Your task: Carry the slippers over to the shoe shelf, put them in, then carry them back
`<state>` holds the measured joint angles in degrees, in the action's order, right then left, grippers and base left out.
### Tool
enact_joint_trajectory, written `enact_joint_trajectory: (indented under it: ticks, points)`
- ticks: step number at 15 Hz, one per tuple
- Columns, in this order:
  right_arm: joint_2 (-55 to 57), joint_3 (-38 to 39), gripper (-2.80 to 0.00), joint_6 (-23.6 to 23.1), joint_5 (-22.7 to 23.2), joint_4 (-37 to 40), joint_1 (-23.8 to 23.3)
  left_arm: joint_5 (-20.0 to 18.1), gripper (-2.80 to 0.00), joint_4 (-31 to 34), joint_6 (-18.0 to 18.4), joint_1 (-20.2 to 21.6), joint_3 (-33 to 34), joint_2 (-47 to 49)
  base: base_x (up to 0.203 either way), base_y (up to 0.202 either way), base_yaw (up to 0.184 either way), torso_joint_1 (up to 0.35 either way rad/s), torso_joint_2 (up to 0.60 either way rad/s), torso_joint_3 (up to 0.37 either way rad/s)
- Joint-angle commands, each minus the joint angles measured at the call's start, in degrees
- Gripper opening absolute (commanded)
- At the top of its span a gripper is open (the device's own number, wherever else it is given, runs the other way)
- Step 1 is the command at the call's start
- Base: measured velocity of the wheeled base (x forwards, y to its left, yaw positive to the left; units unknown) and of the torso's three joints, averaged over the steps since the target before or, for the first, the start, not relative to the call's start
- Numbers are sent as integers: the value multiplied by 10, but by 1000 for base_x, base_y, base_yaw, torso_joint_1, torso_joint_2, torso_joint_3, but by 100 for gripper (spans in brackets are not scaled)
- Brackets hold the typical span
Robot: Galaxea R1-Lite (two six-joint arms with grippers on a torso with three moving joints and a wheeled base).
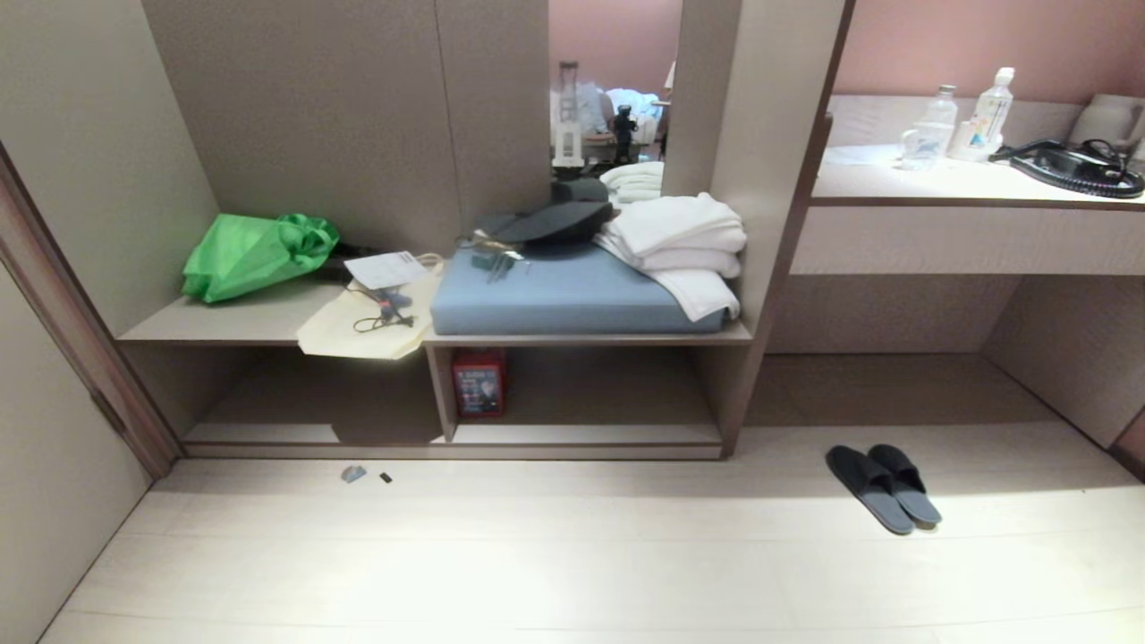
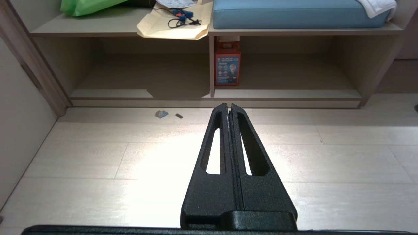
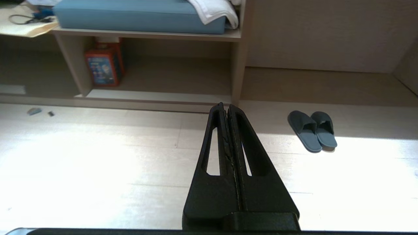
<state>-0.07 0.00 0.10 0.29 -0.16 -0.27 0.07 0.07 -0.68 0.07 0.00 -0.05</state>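
The pair of dark grey-blue slippers lies side by side on the pale floor at the right, in front of the recess under the desk; the right wrist view shows the slippers too. The shoe shelf is the low cubby of the taupe unit, straight ahead. Neither arm shows in the head view. My left gripper is shut and empty, held above the floor and pointing at the shelf. My right gripper is shut and empty too, with the slippers off to its right.
A red box stands in the low cubby beside its divider. Two small scraps lie on the floor before the left cubby. The bench above holds a blue cushion, white towels, a green bag and a cream bag.
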Motion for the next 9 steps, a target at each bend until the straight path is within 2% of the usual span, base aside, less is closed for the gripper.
enact_joint_trajectory:
  ticks: [1, 9]
  points:
    - [0, 0, -280, 0, 1, 0, 0, 0, -280, -1, 0, 0, 0, 0, -195, 0, 2, 7, 2, 3]
    - [0, 0, -280, -2, 1, 0, 0, 0, -280, 0, 0, 0, 0, 0, -196, 0, 2, 1, 3, 3]
